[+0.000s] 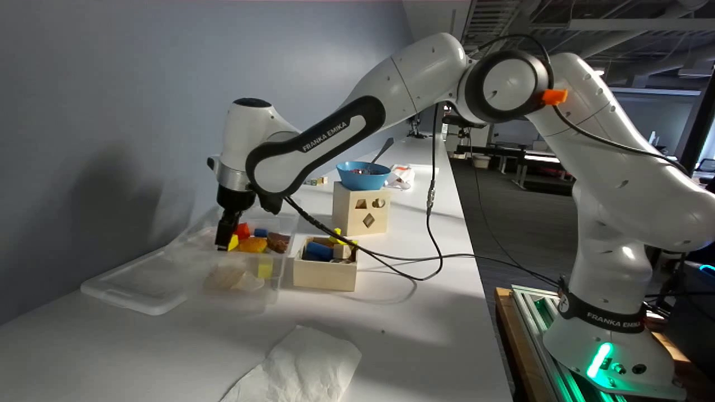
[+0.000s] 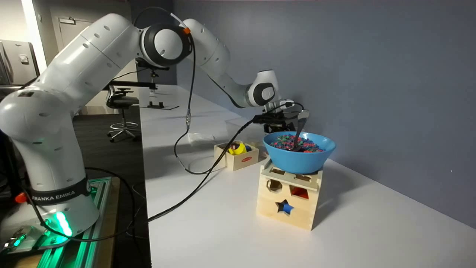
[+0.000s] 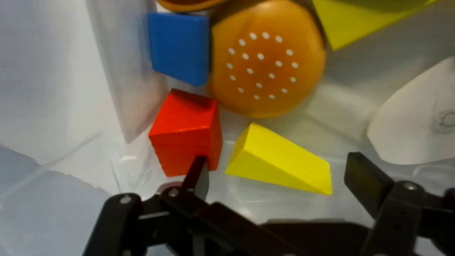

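Observation:
My gripper (image 3: 279, 169) is open and empty, pointing down into a clear plastic box (image 3: 117, 71). A yellow wedge block (image 3: 280, 160) lies between the two fingers, apart from both in the picture. The left finger overlaps a red block (image 3: 183, 142); I cannot tell whether they touch. A blue block (image 3: 179, 46), a seeded toy bun (image 3: 266, 64), a second yellow piece (image 3: 355, 21) and a white piece (image 3: 419, 121) lie around them. In an exterior view the gripper (image 1: 223, 243) is at the box's wall side; in an exterior view the gripper (image 2: 279, 127) is partly behind a bowl.
A wooden tray of blocks (image 1: 324, 276) stands beside the box. A wooden shape sorter (image 2: 269, 204) carries a blue bowl (image 2: 299, 158) with a spoon (image 2: 300, 126). A clear lid (image 1: 134, 285) lies by the wall. A paper towel (image 1: 307, 363) and black cables (image 1: 435, 223) are near.

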### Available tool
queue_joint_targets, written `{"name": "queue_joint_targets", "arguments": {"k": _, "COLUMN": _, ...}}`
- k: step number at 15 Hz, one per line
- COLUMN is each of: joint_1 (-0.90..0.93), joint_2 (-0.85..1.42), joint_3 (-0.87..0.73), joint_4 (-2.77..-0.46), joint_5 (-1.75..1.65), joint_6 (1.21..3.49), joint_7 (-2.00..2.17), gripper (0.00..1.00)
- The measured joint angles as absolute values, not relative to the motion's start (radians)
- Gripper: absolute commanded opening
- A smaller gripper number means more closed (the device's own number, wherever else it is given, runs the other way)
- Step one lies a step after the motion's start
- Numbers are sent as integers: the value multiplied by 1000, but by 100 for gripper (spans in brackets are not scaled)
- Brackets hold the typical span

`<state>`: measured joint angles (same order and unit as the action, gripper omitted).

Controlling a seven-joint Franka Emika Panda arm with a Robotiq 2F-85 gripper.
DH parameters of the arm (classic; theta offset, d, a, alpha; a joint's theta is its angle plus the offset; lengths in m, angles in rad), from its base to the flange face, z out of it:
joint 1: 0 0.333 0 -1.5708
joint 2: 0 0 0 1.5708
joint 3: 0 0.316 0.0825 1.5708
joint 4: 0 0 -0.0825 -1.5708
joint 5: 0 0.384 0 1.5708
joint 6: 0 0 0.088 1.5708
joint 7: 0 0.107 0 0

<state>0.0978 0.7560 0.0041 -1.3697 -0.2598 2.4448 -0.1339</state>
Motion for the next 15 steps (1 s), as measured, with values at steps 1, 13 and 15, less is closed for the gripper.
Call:
{"name": "queue_joint_targets", "arguments": {"k": 1, "joint_1": 98, "joint_2": 771, "joint_3": 5, "joint_4": -1360, "joint_5": -257, "joint_6": 2452, "joint_7": -134, "gripper": 75}}
{"name": "queue_joint_targets", "arguments": {"k": 13, "joint_1": 105, "joint_2": 766, "joint_3": 26, "joint_4": -1340, "joint_5": -257, "joint_6": 2442, "joint_7": -157, "gripper": 41}}
{"name": "queue_joint_targets", "arguments": {"k": 15, "joint_1": 104, "joint_2": 698, "joint_3": 40, "joint_4": -1417, "joint_5": -257, "joint_6": 2434, "joint_7": -185, "gripper": 26}}
